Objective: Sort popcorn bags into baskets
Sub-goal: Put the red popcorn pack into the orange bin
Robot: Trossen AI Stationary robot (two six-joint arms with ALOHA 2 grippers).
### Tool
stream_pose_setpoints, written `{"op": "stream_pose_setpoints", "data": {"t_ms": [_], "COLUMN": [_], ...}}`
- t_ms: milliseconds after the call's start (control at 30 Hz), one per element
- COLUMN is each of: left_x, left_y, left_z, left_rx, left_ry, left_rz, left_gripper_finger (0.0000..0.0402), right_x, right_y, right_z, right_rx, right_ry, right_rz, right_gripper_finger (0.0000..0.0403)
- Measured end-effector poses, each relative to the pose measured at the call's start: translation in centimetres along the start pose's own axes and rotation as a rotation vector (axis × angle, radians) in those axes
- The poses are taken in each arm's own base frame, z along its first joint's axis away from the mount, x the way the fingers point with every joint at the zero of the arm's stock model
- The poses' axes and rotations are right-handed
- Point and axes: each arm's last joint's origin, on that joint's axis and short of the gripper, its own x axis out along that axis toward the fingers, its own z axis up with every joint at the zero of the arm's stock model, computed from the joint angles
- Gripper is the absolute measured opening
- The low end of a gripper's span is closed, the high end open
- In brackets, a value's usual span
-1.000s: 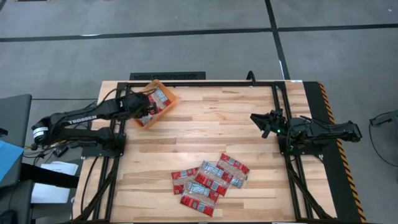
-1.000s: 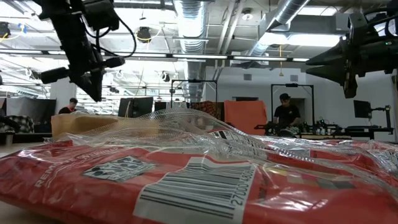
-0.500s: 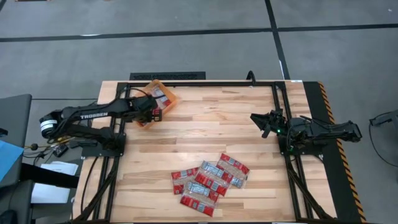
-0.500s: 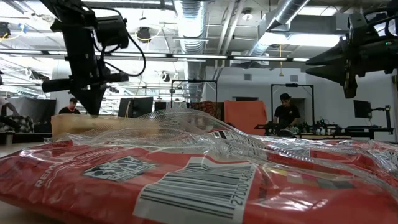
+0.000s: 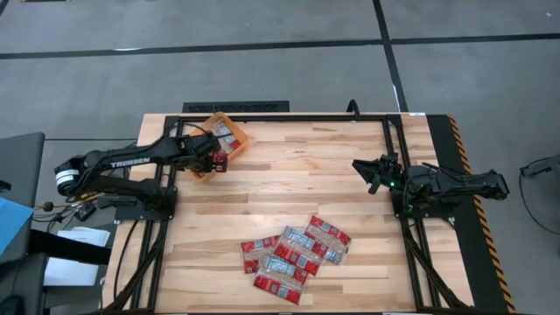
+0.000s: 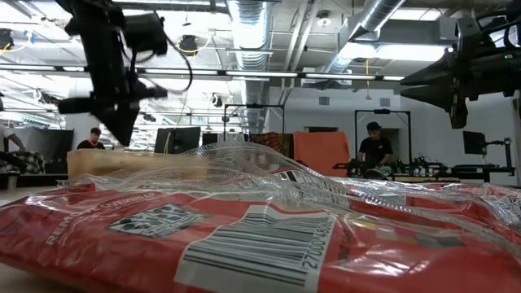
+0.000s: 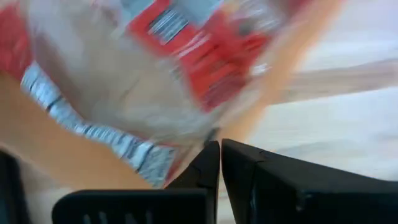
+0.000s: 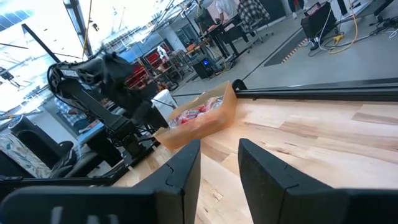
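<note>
At the upper left of the high view, the left tool (image 5: 215, 160) is seen at the near edge of the orange basket (image 5: 236, 149), its fingers (image 7: 214, 163) pressed together with nothing visibly between them, though the basket's wall lies just beside the tips. Several popcorn bags (image 5: 226, 136) already lie in the basket, which sits skewed at the far left of the desk (image 5: 289, 166); the remaining bags (image 5: 297, 256) are heaped at lower centre, well apart from it. The step in hand is judged to be a withdrawal from the basket, best done by lifting clear of the low wall before swinging toward the heap, so that the light tray is not dragged. The right tool (image 5: 374, 174) is held idle at the right side, fingers parted and empty. Compared with a second earlier, the left arm has been drawn back from over the basket to its edge, and the basket has not moved; the heap is unchanged.
</note>
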Motion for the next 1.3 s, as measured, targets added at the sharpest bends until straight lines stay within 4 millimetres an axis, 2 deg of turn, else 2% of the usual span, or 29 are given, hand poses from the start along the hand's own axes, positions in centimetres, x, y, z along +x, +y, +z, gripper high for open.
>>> {"op": "stream_pose_setpoints", "data": {"t_ms": [133,233,367,533,833,1033,1167,1300], "left_x": [-2.3,-3.5,-4.7,-5.6,-5.5,-5.3,-5.2,-4.7], "left_y": [-0.8,-2.4,-5.4,-8.4,-8.6,-8.5,-8.3,-7.8], "left_z": [0.8,0.9,0.0,-1.7,-2.7,-2.8,-2.9,-3.1], "left_rx": [0.044,0.099,0.253,0.368,0.399,0.396,0.396,0.398], "left_ry": [-0.004,-0.003,0.023,0.038,0.033,0.055,0.059,0.090], "left_rz": [-0.162,-0.377,-0.696,-0.942,-0.909,-0.884,-0.861,-0.788], "left_gripper_finger": [0.0040,0.0087,0.0159,0.0218,0.0228,0.0229,0.0229,0.0229], "right_x": [0.0,0.0,0.0,-0.1,0.2,0.2,0.1,-0.3], "right_y": [0.0,0.0,0.0,0.7,2.5,5.7,8.0,9.1], "right_z": [0.0,0.0,0.0,-0.1,-1.9,-3.4,-4.8,-7.5], "right_rx": [0.003,0.003,0.022,0.095,0.155,0.070,0.007,-0.043], "right_ry": [0.000,0.000,0.010,0.141,0.701,0.989,1.126,1.274], "right_rz": [0.000,0.000,0.016,0.181,0.252,0.282,0.273,0.184], "right_gripper_finger": [0.0139,0.0144,0.0149,0.0129,0.0052,0.0010,0.0013,0.0026]}}
